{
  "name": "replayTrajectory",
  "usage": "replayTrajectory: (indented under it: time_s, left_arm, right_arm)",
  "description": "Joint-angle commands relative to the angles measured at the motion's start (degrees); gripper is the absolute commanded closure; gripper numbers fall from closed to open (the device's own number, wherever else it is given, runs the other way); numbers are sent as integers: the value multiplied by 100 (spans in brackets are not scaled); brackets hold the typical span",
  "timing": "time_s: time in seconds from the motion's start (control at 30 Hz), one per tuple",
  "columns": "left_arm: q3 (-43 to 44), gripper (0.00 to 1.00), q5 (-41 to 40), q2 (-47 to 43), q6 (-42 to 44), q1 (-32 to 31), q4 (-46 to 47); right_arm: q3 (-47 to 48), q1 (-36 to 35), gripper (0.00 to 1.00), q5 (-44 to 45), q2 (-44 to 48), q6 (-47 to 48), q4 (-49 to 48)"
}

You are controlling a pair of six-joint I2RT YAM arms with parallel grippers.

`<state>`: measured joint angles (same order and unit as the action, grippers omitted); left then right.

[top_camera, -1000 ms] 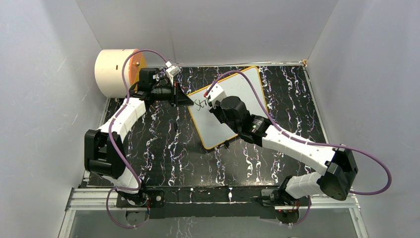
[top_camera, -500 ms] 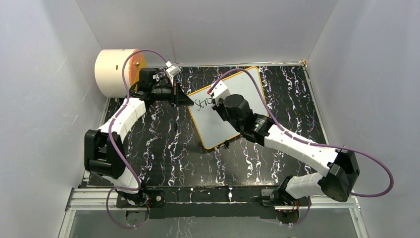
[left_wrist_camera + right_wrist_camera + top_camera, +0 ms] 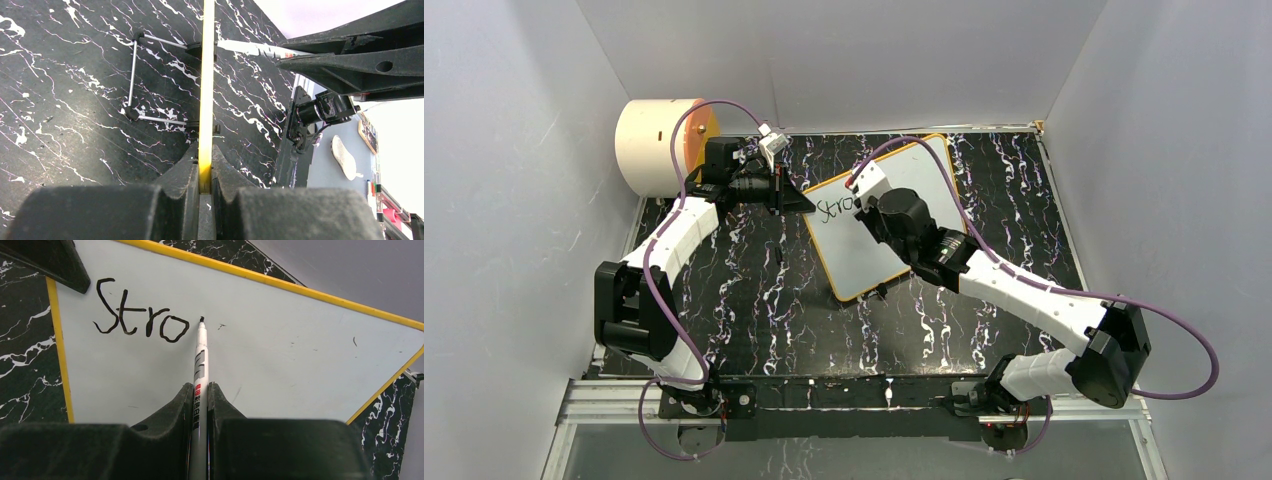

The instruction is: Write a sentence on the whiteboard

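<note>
Whiteboard [image 3: 856,265] lies askew on the dark marbled table [image 3: 754,300] in the top view, around the middle and towards the far side. Its left corner is pinched by the left gripper [image 3: 807,205], and the right gripper [image 3: 864,205] hangs over its far left part. A second ago only "Str" showed beside that gripper. Half a second ago an "o" had joined it, and since then the right arm has slid slightly further right, while the left arm and the board have not shifted. A cream cylinder [image 3: 649,145] stands in the far left corner, well apart. From the left wrist, the board is seen edge-on as a yellow strip [image 3: 206,75] running into the left gripper [image 3: 205,175], whose jaws are pressed onto the frame from both sides. A thin wire stand [image 3: 132,75] shows on one face, and the marker [image 3: 250,48] reaches the other face from the right gripper's dark fingers [image 3: 350,65]. From the right wrist, the right gripper [image 3: 200,395] is clamped on the marker [image 3: 200,360]. The tip sits just right of the "o" in "Stro" [image 3: 142,320], with a small dark dot there. Whether it presses on the board [image 3: 280,355] I cannot tell. I judge that one letter is finished and the pen is placed for the next. The first word looks incomplete, so most of the sentence remains.
</note>
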<state>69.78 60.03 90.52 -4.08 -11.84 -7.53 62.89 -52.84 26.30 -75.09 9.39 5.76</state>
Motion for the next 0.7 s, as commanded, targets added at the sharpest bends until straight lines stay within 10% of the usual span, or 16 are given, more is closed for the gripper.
replayTrajectory:
  time_s: [0.0,0.67]
  left_arm:
    - [-102,100,53,-158,153,-21,-174]
    - [-97,100,53,-132,144,-21,-182]
  right_arm:
    - [117,33,100,-115,58,-5,38]
    - [-21,35,100,-297,167,-198,492]
